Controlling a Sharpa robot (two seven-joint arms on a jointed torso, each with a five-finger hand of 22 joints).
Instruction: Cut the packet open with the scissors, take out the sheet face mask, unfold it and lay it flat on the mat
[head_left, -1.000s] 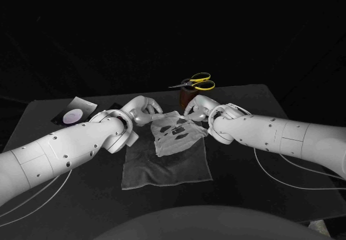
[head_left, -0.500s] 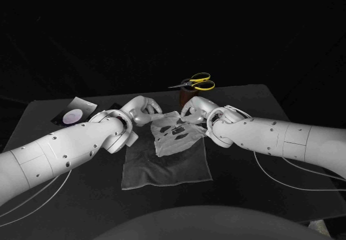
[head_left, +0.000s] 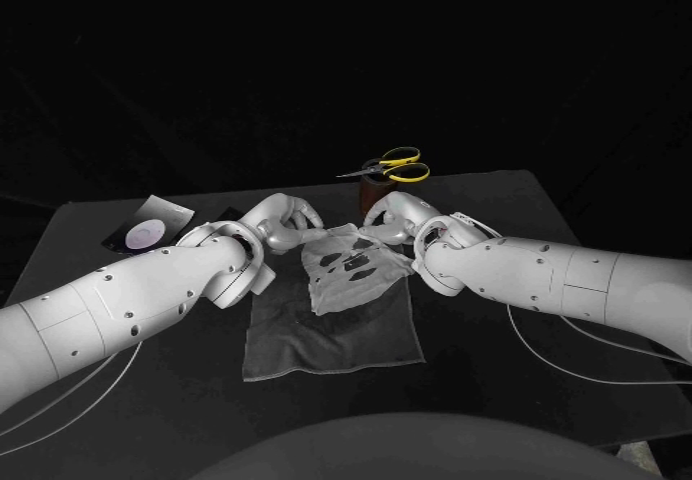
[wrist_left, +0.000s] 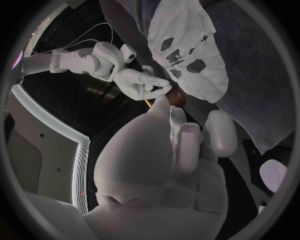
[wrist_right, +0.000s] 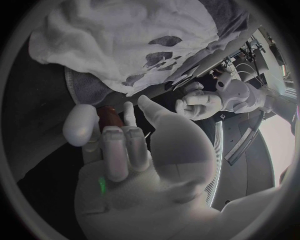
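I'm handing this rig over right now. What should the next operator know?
The left hand and right hand are at the sheet mask top corners; grip unclear.
The sheet mask is spread open over the mat, slightly wrinkled.
The scissors lie across the top of the holder; the packet lies beside the left arm.
Done: cut, extraction, unfolding.
Left: confirm it lies flat, then withdraw both hands.

On the black table (head_left: 548, 330) the grey cloth mat (head_left: 335, 335) lies at centre; the white sheet face mask (head_left: 346, 270) lies on its far part, overlapping the far edge. The left hand (head_left: 281, 225) is just beside the mask's far left corner and the right hand (head_left: 397, 220) just beside its far right corner. Behind the mat, the yellow-handled scissors (head_left: 392, 166) rest on the brown cylindrical holder (head_left: 374, 190); the flat packet (head_left: 149, 224) lies far left, well apart from the mat.
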